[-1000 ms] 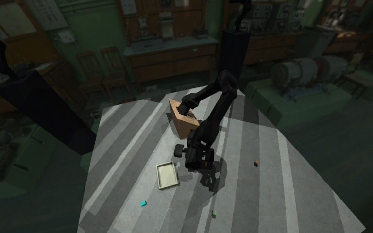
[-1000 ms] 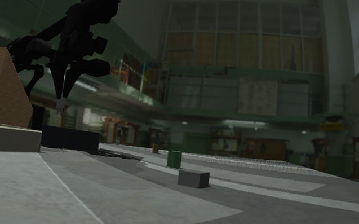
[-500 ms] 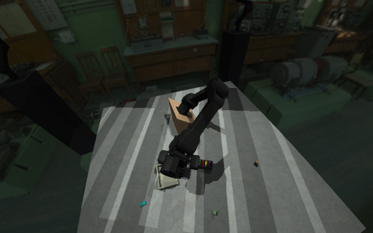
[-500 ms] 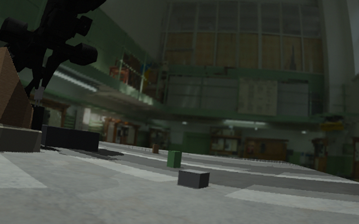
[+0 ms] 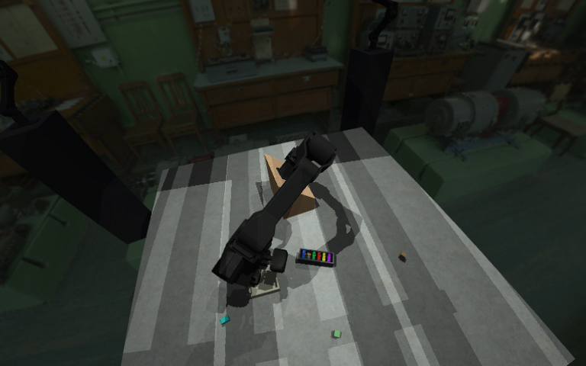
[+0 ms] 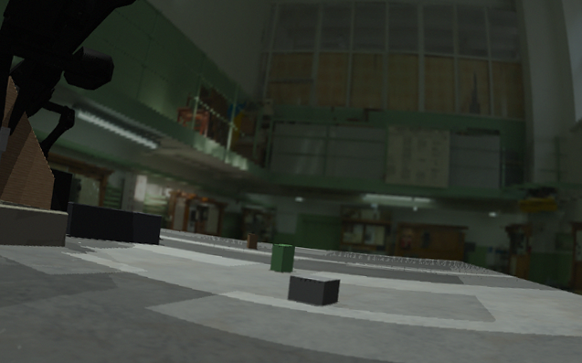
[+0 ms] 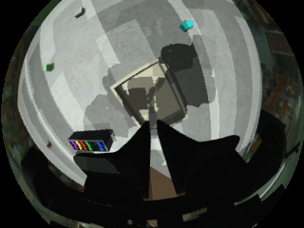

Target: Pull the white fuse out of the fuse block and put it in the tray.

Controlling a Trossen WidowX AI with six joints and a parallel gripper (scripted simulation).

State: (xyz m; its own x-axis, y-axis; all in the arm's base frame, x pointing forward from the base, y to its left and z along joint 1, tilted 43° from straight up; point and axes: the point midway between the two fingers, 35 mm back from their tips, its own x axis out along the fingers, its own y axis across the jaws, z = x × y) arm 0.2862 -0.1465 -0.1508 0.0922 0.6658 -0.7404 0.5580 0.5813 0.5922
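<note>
The tray (image 5: 264, 290) lies left of the fuse block (image 5: 316, 257), apart from it. Above the tray hangs the gripper (image 6: 2, 131), clamped narrow on the white fuse (image 6: 2, 140), which is held upright and clear of the tray's rim in the exterior view. The wrist view shows the tray (image 7: 129, 83) straight under the fingers, and the block (image 7: 90, 143) off to the side, with coloured fuses standing in it.

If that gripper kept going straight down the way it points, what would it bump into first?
Most likely the tray. The gripper points down, shut on the white fuse, and in the wrist view the tray lies right beneath it. The fuse would probably touch the tray's floor first, though the height above it is hard to judge.
</note>
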